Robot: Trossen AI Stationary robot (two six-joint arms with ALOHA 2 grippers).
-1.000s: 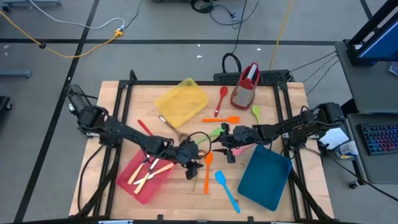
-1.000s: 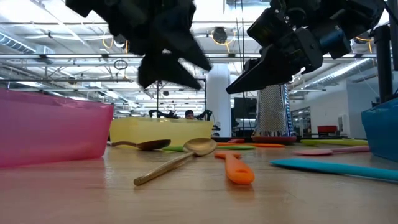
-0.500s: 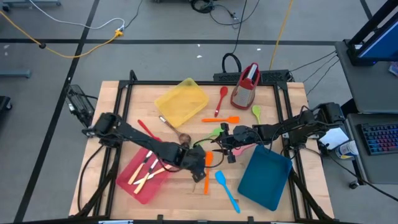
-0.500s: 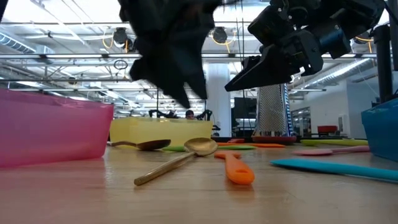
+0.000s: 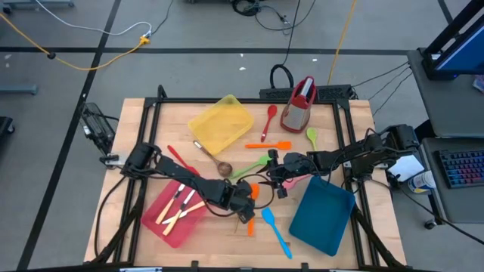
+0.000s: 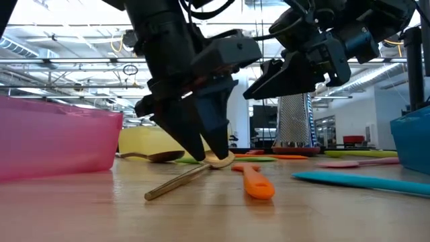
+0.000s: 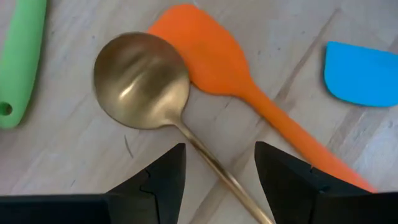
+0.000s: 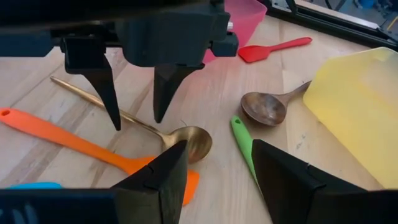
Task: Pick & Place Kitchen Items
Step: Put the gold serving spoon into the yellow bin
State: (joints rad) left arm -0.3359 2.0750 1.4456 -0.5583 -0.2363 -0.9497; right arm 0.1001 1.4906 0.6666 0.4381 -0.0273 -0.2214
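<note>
Descent is what separates this moment from a second ago: the left gripper [image 6: 201, 144], then hanging high over the table, is now reaching down with its jaws spread, straddling the thin handle of the gold spoon [image 7: 142, 81], whose bowl is lying just ahead of the fingertips. Beside the bowl, touching it, the orange spatula [image 7: 214, 59] is lying flat. Farther right, the right gripper [image 6: 269, 84] is hovering unchanged, jaws parted and empty.
</note>
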